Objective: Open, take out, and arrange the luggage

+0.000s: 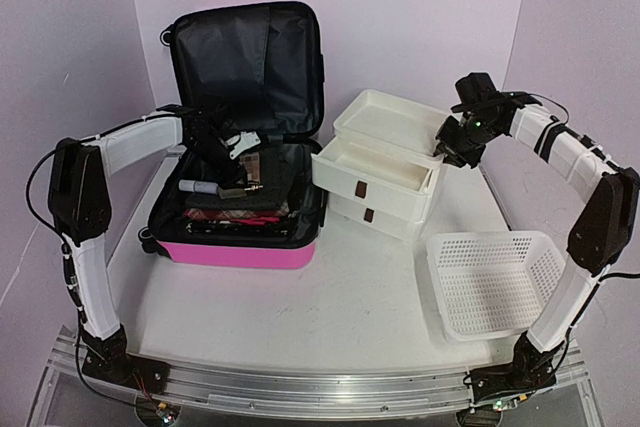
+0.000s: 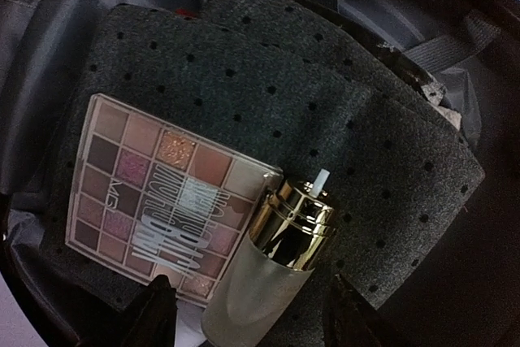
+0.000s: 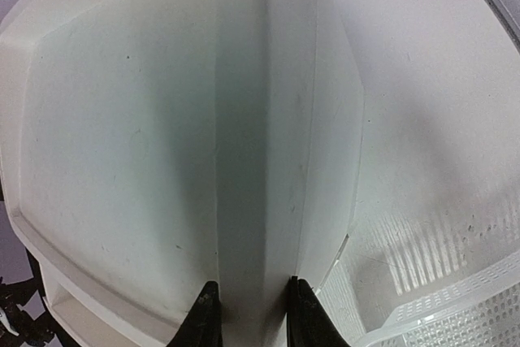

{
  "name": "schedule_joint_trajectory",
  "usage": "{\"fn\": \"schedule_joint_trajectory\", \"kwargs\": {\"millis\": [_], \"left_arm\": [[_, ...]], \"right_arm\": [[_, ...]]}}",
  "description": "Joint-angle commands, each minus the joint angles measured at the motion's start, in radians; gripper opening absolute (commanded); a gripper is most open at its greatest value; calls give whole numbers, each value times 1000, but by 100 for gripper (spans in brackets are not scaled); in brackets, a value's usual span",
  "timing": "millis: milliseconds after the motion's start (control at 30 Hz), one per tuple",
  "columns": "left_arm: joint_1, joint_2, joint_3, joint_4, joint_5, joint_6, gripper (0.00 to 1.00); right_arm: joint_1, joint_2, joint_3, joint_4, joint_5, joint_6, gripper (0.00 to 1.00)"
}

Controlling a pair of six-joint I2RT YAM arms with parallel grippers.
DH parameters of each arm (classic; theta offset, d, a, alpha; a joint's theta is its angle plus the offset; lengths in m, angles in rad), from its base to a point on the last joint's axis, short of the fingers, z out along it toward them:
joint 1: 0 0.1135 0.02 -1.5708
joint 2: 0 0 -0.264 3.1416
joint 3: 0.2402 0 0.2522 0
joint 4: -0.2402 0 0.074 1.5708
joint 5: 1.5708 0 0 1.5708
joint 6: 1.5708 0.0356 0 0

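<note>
Jaws of the left gripper (image 2: pixel 252 318) are standing apart around a gold-capped bottle (image 2: pixel 272 258) beside an eyeshadow palette (image 2: pixel 162 201), its white lettering unreadable, inside the open pink luggage (image 1: pixel 240 252) lying at left. Right gripper (image 3: pixel 252 314) is clamping the white drawer stack (image 1: pixel 380 172) by its wall.

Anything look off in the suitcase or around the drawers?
The bottle in the suitcase lies on its side, overlapping a corner of the palette, with no cap and its white nozzle bare. The upper drawer of the drawer stack stands pulled out. Nothing spilled.
</note>
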Motion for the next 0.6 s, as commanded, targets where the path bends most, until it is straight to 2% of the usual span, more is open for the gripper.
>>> {"fn": "schedule_joint_trajectory", "kwargs": {"millis": [0, 100, 267, 467, 567], "left_arm": [[5, 27, 54, -28, 29, 131, 63], [6, 61, 67, -30, 29, 153, 63], [6, 133, 111, -30, -13, 145, 55], [5, 141, 105, -23, -10, 141, 45], [5, 112, 101, -20, -23, 133, 32]], "right_arm": [[22, -26, -11, 40, -123, -10, 0], [23, -20, -7, 40, -125, -4, 0], [22, -19, -5, 40, -131, 0, 0], [23, -27, -9, 40, -129, -1, 0], [22, -27, -7, 39, -131, 1, 0]]}}
